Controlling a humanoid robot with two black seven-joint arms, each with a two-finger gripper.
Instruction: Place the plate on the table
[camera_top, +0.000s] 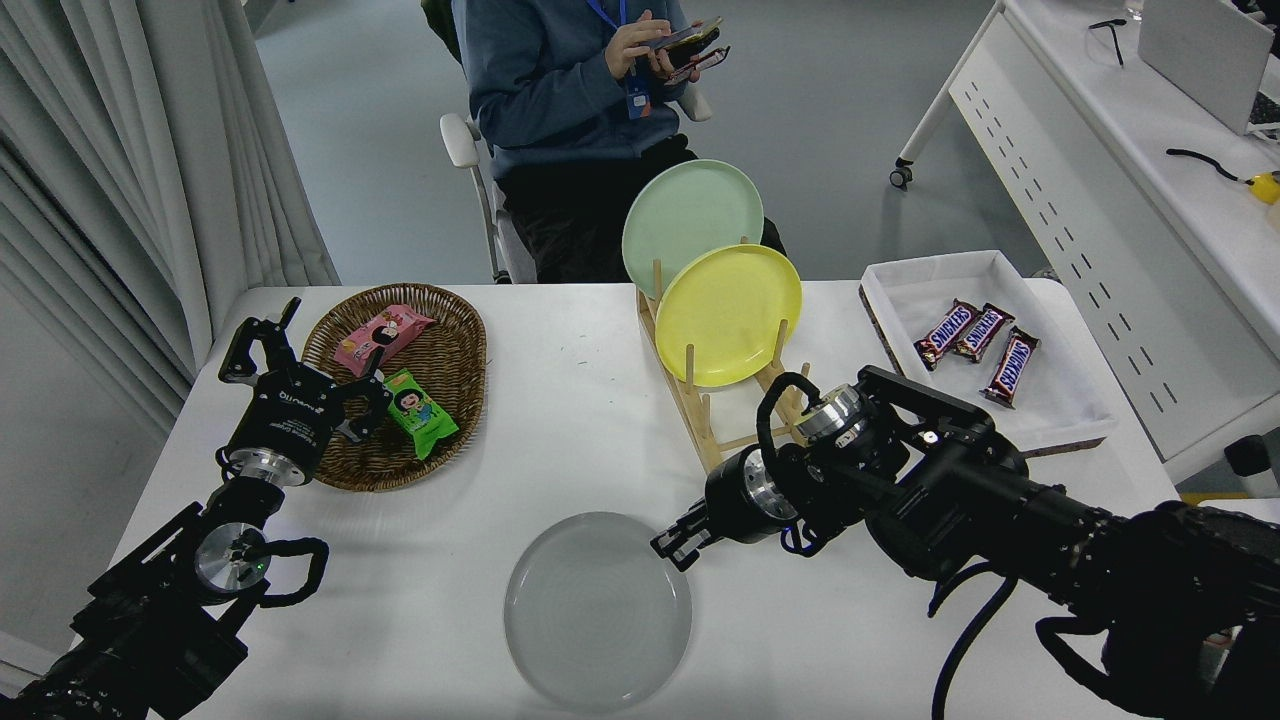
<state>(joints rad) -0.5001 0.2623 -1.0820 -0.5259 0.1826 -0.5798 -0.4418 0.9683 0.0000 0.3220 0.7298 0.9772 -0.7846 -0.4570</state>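
Note:
The light-grey plate (597, 610) lies low and nearly flat over the near middle of the white table (580, 440). I cannot tell if it touches the surface. My right gripper (672, 546) reaches in from the right and is shut on the plate's upper right rim. My left gripper (312, 362) is parked at the lower left, open and empty, beside the wicker basket.
A wicker basket (455, 400) with snack packs stands at the left. A wooden rack (700, 420) behind my right wrist holds a yellow plate (728, 312) and a pale green plate (690, 208). A white tray (1050, 420) of chocolate bars is at the right. A person (570, 90) sits at the far side.

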